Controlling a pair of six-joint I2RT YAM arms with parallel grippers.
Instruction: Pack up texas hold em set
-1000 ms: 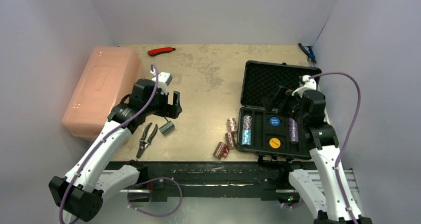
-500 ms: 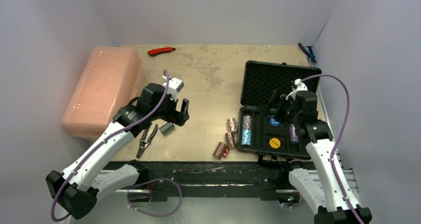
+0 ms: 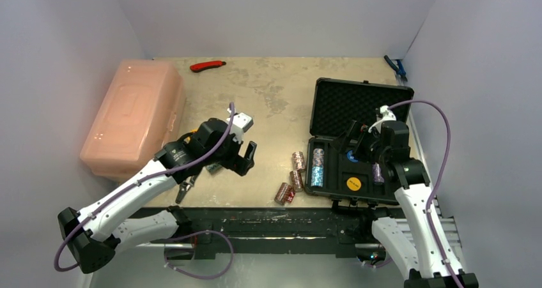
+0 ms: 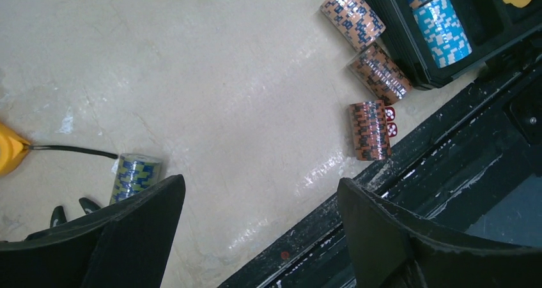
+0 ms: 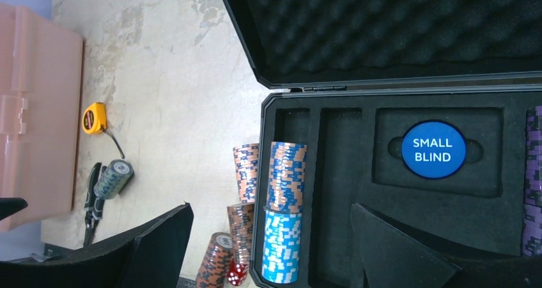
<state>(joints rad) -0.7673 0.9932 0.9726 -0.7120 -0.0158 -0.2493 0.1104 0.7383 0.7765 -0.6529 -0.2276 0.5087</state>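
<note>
I have the black case [image 3: 345, 103] open at the right of the overhead view, its foam lid swung back. In its base, the leftmost slot holds an orange-and-blue speckled stack [image 5: 286, 176] end to end with a light blue stack [image 5: 281, 246]. The blue SMALL BLIND disc [image 5: 434, 149] sits in a round recess, the yellow BIG BLIND disc [image 3: 353, 184] is in the one below it, and purple chips [image 5: 532, 186] fill the slot just right of the discs.

Three loose orange-speckled stacks [image 4: 379, 71] lie on the counter [image 3: 275, 109] just outside the case's left wall, with red dice [image 4: 390, 122] right beside the lowest. A green-speckled stack [image 4: 135, 176] lies well apart, by the pliers [image 5: 94, 202]. The pink box [image 3: 131, 115] at left is closed, and I cannot make out its contents.

My left fingers [image 4: 134, 237] hang spread wide over the counter, gripping nothing. My right fingers [image 5: 409, 256] are spread over the case base, also empty.
</note>
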